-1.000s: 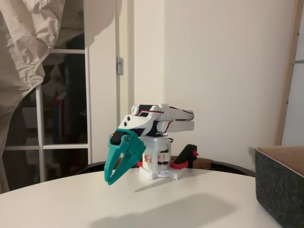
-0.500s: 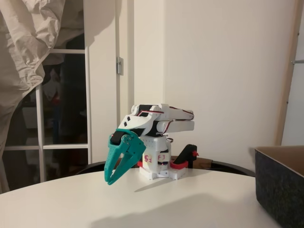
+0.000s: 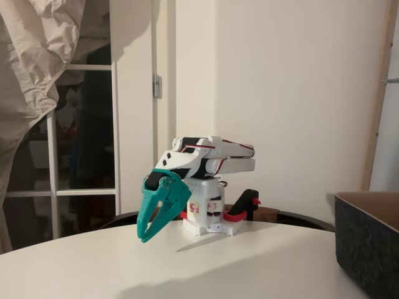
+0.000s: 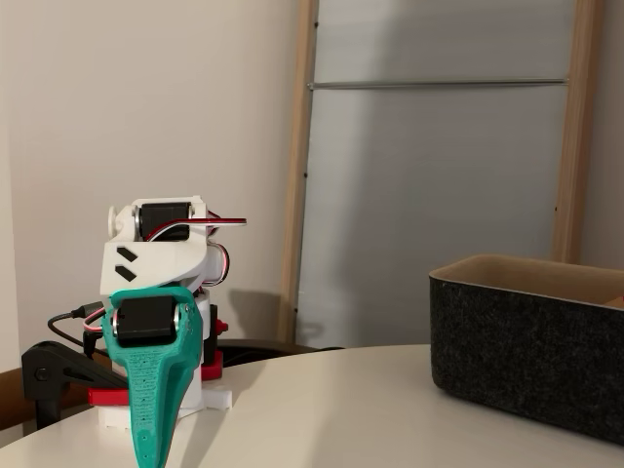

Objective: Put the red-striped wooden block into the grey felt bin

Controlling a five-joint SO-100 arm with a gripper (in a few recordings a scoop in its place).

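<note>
My teal gripper [image 3: 144, 238] hangs shut and empty off the folded white arm [image 3: 209, 159], its tip pointing down well above the white table [image 3: 249, 268]. In the other fixed view the gripper [image 4: 146, 456] is seen edge-on, at the lower left. The grey felt bin [image 3: 369, 249] stands at the right edge of the table, well away from the gripper. That bin [image 4: 526, 370] shows its tan inner wall, but what lies inside is hidden. The red-striped wooden block is out of view.
A red and black clamp [image 3: 242, 208] holds the arm's base [image 3: 206, 218] at the table's far edge. A glazed door [image 3: 81, 143] and pale crumpled sheet [image 3: 37, 56] are behind on the left. A wood-framed panel [image 4: 439, 166] stands behind the bin.
</note>
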